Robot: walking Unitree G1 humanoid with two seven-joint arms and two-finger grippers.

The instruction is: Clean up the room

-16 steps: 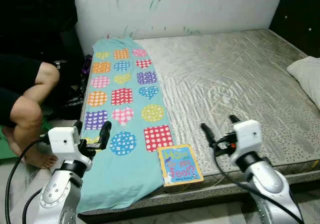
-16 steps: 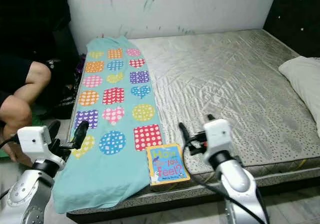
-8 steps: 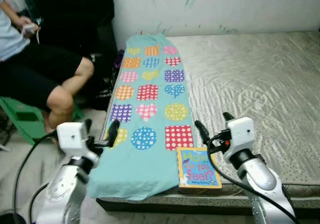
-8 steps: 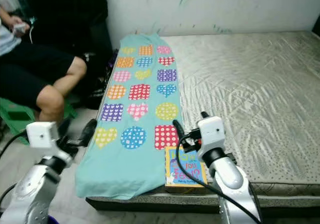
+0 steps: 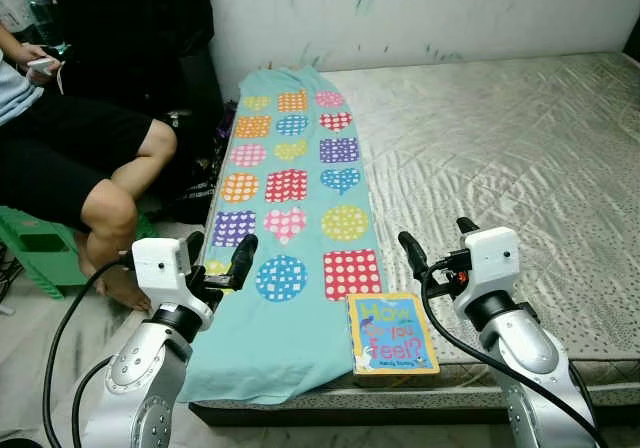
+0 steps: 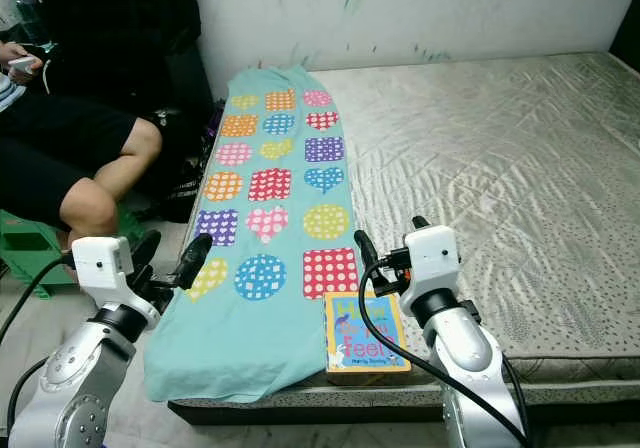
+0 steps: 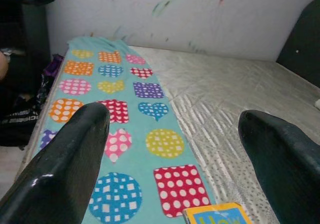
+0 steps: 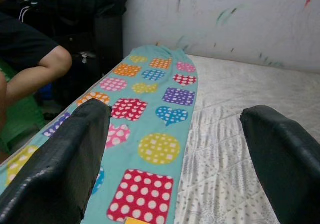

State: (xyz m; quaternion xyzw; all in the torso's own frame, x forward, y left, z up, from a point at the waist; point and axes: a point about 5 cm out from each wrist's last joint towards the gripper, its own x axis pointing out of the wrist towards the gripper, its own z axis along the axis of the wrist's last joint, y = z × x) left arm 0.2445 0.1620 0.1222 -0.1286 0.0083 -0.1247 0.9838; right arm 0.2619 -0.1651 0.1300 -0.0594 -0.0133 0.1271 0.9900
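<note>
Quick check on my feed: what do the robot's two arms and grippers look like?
Both arms are silver metal with rounded segments, each ending in a white boxy wrist block. The left gripper and right gripper each have two long black fingers. Black cables loop along each arm.

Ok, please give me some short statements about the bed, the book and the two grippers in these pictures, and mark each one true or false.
1. The book lies at the near edge of the bed. True.
2. The right gripper is shut on the book. False: its fingers are open, it holds nothing, and it hangs above the bed beside the book.
3. The blanket with coloured dotted shapes is spread along the bed's left side. True.
4. The left gripper is shut on the blanket. False: it is open and holds nothing.
5. A person sits to the robot's left, beside the bed. True.
</note>
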